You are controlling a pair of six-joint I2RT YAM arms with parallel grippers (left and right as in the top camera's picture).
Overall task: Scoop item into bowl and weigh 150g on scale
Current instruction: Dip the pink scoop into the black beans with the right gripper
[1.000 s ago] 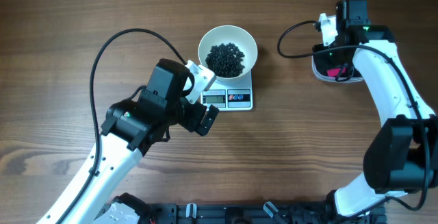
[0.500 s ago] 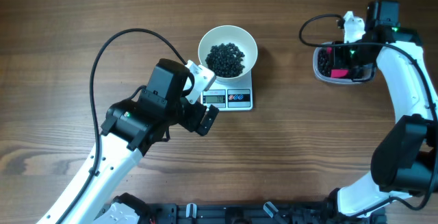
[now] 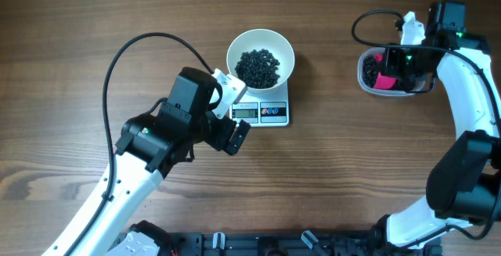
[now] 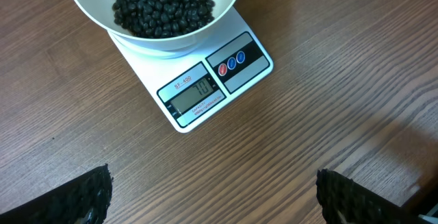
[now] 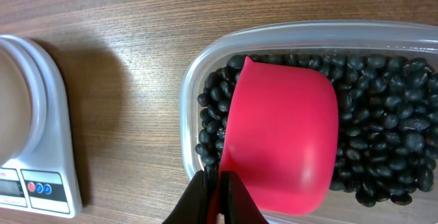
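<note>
Black beans [image 3: 259,66] heap in the white bowl [image 3: 235,48] on the scale [image 3: 274,113], mid-tabletop toward the far edge. The right gripper [image 5: 219,183], pinching a pink scoop [image 5: 284,135], has swung outward over the bean-filled tub [image 5: 195,80] near the right edge, so probably another scoop follows. The left gripper [image 4: 212,196] hovers spread and empty.

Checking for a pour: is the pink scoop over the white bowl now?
No, the pink scoop sits in the clear tub of black beans.
</note>
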